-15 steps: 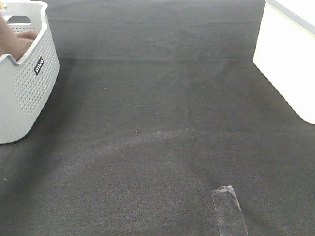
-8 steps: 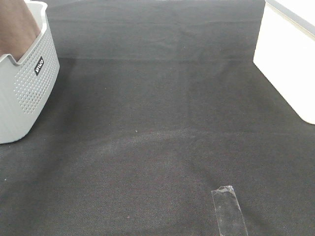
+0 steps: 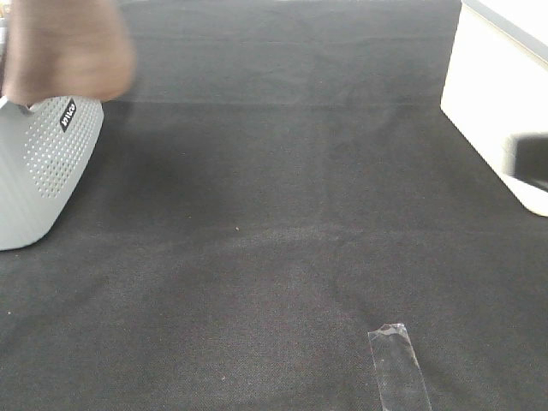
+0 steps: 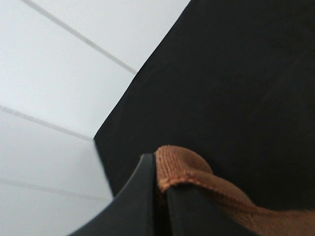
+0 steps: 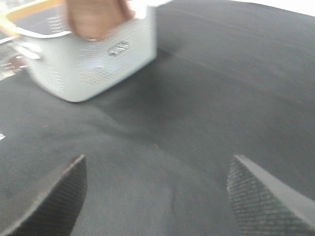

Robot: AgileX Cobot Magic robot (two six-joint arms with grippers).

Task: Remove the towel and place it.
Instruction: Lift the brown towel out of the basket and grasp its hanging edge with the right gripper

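Change noted: the towel (image 3: 68,47), half a second back already drawn partly above the basket's rim, is now hoisted higher above the rim at the upper left of the high view. It is smeared by motion and the basket's top edge is hidden behind it. Whether the lower end is out of the basket cannot be told.

Left fingers (image 4: 135,206) are clenched on the towel's stitched hem. In the left wrist view the cloth is seen bulging out from between them, with dark surface behind.

Right fingers (image 5: 59,196) are spread wide with nothing held, above bare surface (image 3: 282,214). A dark blur, absent a moment ago, is now seen at the right edge of the high view in front of the white box (image 3: 488,94). It is taken to be the right arm (image 3: 533,158) being brought in.

Meaning: removal is judged under way but not finished. The towel is long, so more lift is probably needed before its tail is freed. Placing is not yet begun. The tape (image 3: 398,368) at the lower right is untouched. The open right fingers are judged to be readied for a second hold on the hanging cloth.
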